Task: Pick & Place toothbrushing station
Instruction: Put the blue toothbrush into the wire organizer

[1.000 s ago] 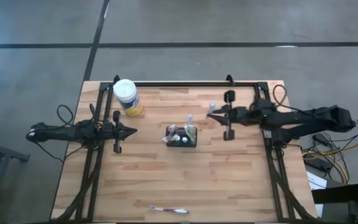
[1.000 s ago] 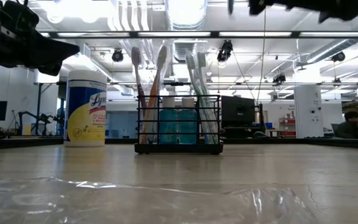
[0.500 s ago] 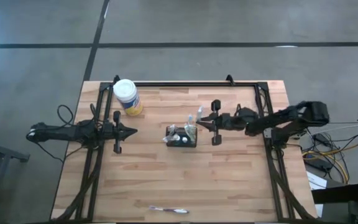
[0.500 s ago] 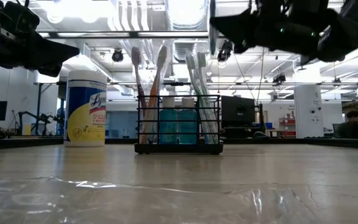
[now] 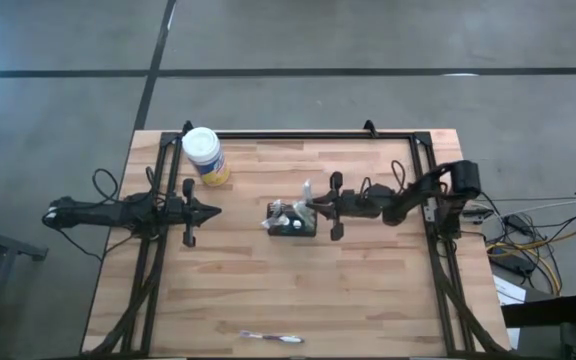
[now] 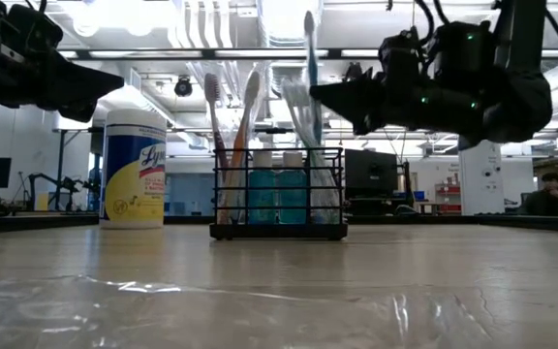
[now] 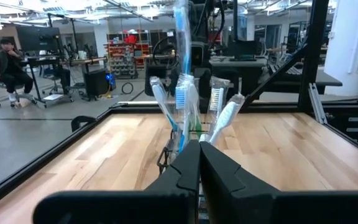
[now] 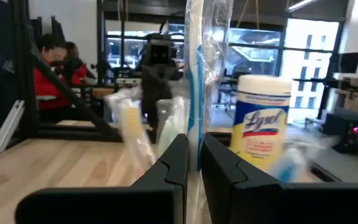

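Two end effectors noted: right end effector clamps narrowly on a blue toothbrush (clear-wrapped) above the toothbrushing station at mid-surface. Left end effector waits well apart, fingers together.

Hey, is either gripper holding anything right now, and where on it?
The right gripper pinches an upright blue toothbrush in clear wrapping, near the middle of its handle, above the caddy. The left gripper holds nothing.
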Available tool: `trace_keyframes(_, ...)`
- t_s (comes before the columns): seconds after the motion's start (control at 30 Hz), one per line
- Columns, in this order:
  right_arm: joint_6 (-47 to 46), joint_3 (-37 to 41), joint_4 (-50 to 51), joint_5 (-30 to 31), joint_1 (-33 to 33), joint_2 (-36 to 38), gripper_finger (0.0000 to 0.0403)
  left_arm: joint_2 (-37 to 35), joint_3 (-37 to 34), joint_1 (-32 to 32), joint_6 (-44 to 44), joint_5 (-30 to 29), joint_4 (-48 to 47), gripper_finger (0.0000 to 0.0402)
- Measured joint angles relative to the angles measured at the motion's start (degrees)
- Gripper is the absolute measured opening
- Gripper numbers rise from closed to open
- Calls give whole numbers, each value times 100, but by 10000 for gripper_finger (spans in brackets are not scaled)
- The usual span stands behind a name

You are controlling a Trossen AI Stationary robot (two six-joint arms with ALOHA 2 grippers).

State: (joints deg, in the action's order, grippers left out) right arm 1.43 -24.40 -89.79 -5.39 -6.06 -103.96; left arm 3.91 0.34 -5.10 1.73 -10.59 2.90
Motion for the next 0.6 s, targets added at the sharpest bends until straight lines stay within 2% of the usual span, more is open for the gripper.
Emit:
trace_keyframes(0.13, 115, -139, -14, 123, 80, -207, 20, 31, 0, 0, -6, 0, -9, 12)
trace_keyframes(0.47, 761, -35, -17, 1066, 315, -264, 20, 49, 0, -2, -47, -17, -13, 12)
trace_keyframes(0.6, 786, 84, -17, 1165, 319, -269, 20, 49, 0, 0, -91, -20, -15, 12)
